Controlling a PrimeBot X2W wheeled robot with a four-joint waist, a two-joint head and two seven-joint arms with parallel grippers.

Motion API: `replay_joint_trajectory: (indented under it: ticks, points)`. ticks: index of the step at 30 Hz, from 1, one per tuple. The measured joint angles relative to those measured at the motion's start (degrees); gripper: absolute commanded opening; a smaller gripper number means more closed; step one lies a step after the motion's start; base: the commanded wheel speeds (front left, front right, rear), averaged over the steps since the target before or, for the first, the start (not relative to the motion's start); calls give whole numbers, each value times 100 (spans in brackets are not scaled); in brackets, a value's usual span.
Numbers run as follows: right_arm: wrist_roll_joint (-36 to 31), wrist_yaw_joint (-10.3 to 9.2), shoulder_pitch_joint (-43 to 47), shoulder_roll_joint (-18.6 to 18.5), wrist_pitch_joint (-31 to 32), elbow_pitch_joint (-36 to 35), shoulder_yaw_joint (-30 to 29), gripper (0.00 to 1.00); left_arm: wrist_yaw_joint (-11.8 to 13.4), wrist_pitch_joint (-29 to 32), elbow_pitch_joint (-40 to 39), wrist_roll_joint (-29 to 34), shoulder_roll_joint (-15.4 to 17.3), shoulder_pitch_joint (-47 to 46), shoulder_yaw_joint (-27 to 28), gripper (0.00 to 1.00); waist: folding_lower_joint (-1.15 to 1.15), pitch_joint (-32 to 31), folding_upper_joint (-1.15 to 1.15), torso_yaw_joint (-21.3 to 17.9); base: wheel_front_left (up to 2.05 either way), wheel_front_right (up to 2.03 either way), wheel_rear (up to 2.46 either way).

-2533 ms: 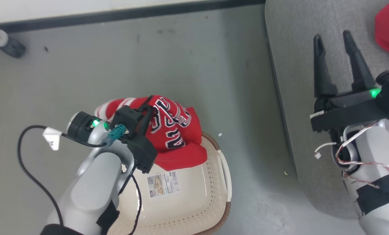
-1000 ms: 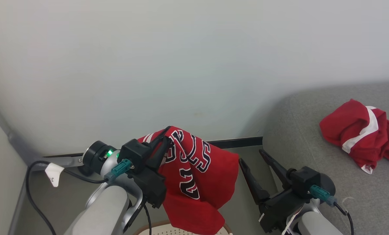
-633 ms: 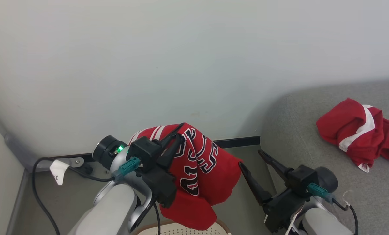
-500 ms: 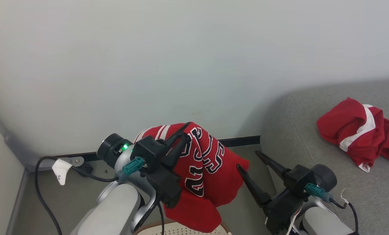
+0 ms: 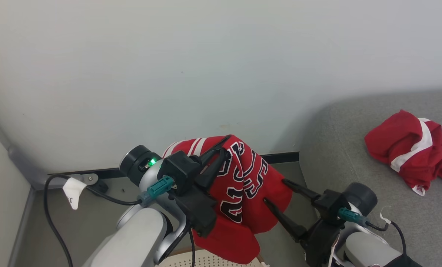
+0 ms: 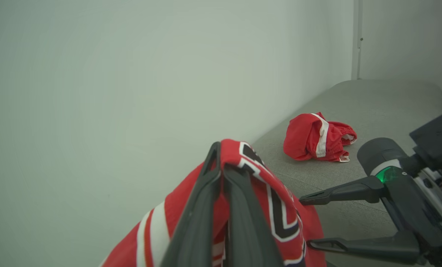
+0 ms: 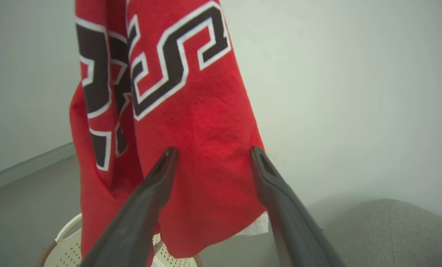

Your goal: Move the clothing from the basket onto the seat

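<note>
Head view: left end effector (image 5: 226, 145) clamps jersey (image 5: 251, 209) (hanging); right end effector (image 5: 274, 191) spread alongside.

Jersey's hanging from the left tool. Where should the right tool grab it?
Probably pinch the plain lower fold of the jersey, below the lettering, coming in level from the seat side. It hangs as a vertical drape from the left tool's top pinch, and the open right tool faces that fold.

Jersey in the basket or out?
Out. The jersey hangs from the shut left hand above the basket, not yet on the seat.
</note>
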Motion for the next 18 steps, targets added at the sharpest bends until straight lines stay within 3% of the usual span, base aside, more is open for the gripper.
replay_joint_trajectory:
  ticks: [7, 18]
  points:
    - [292, 1, -351, -261, 1, 47, 322, 100, 0, 118, -225, -27, 21, -1, -58, 0, 0, 19, 0, 38, 0, 0, 0]
    - [956, 4, -945, -698, 0, 22, 1338, 100, 0, 226, -509, -105, 22, -20, -113, 0, 0, 74, 0, 129, 0, 0, 0]
